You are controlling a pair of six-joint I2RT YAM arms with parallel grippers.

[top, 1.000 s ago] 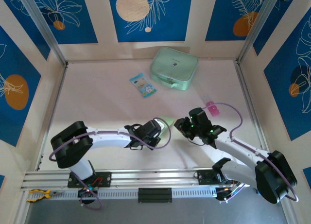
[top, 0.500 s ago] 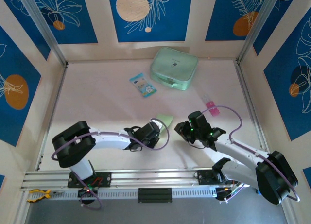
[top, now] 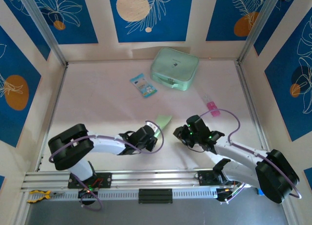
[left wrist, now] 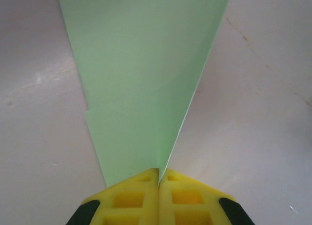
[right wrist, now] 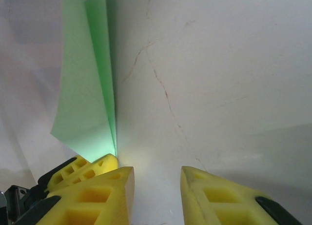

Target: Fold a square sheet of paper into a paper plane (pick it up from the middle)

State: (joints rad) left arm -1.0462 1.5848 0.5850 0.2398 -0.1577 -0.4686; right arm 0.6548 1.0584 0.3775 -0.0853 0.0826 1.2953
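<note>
At the near middle of the desk (top: 97,103), the two arms reach toward each other from their bases. The left arm lies low and stretched rightward, with its wrist turned toward the back. The left end effector (top: 155,130) is clenched on the narrow end of the sheet of paper (top: 165,120). In the left wrist view its yellow fingers (left wrist: 129,198) are pressed together at the left end effector's tip (left wrist: 158,178). The pale green sheet of paper (left wrist: 146,88) is pinched between them and widens away from the grip, with a fold running along its length.

The right arm bends in from the right, forearm low, and the right end effector (top: 179,133) sits just beside the sheet. In the right wrist view the right end effector (right wrist: 156,183) is released; its jaws stand apart over bare desk with nothing between them. The folded sheet of paper (right wrist: 87,103) rises to their left.

Well apart at the back of the desk lies a mint-green zip case (top: 174,69), closed, so its contents cannot be told. A small blue-and-white packet (top: 143,85) lies just beside it on the left, and a small pink object (top: 211,106) sits nearer the right arm.
</note>
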